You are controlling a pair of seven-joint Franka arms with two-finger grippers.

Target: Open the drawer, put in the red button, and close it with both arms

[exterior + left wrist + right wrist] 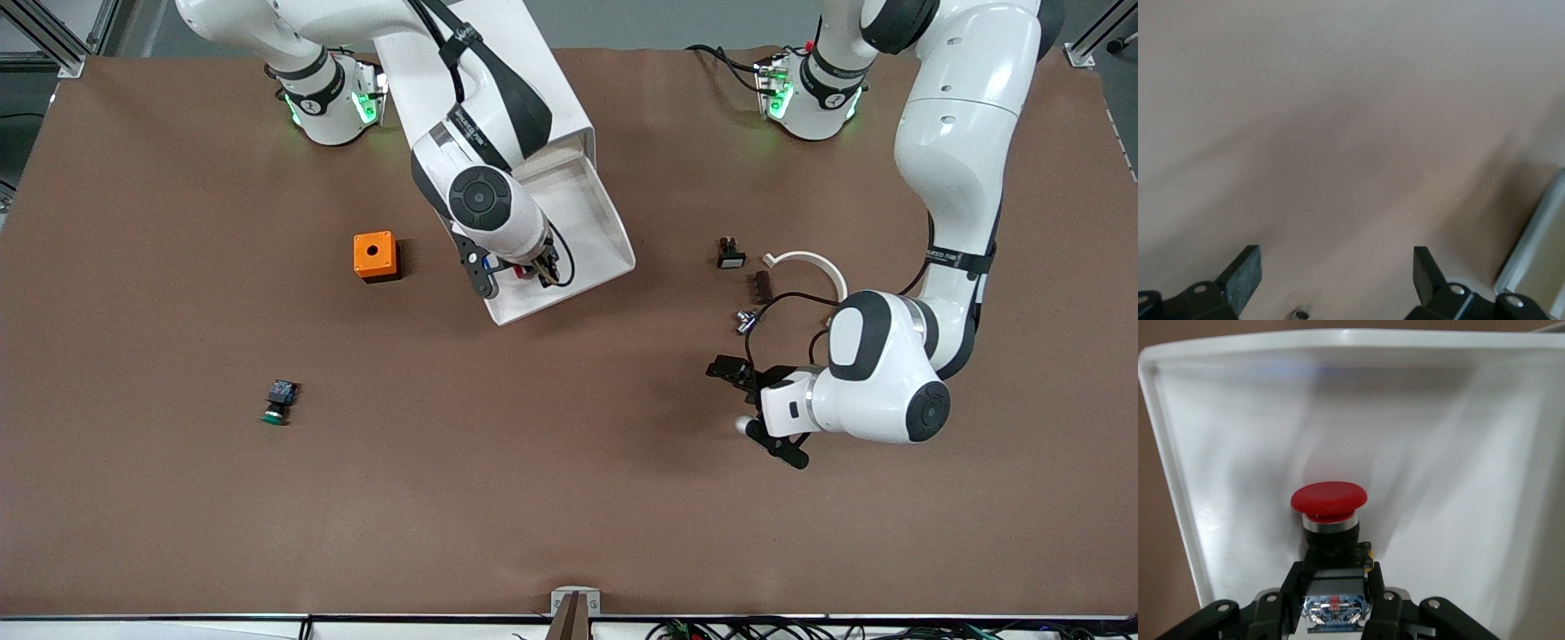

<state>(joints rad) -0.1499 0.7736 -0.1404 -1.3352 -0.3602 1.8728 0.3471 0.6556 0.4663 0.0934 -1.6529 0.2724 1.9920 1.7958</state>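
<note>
Holding the red button (pixel 1329 499) by its dark body, the right gripper (pixel 518 271) has its fingers (pixel 1293 587) clenched on it over the open drawer (pixel 582 209), the one white drawer on the table (pixel 569 498), pulled out of its white cabinet (pixel 498 53) toward the front camera. The right wrist view shows the red cap pointing down at the drawer's white floor, with the button's blue rear block sitting between the two fingers. The drawer serves as the landmark for the rest. One orange box (pixel 374 256) with a round hole in its top stands beside the drawer, toward the right arm's end of the table. One green button (pixel 279 402) lies nearer to the front camera than the drawer, also toward the right arm's end, well apart from the box. Toward the left arm's end from the drawer, four small parts lie close together: one black switch (pixel 731 254), one dark block (pixel 762 285), one small metal piece (pixel 745 320) and one white curved strip (pixel 816 265). The left gripper (pixel 754 402) hovers over bare table, toward the left arm's end from the drawer and lower in the front view than those small parts; its two fingers (pixel 1245 273) stand wide apart, released, with nothing between them. Two white arms are in view, one from each base at the top of the front view.
</note>
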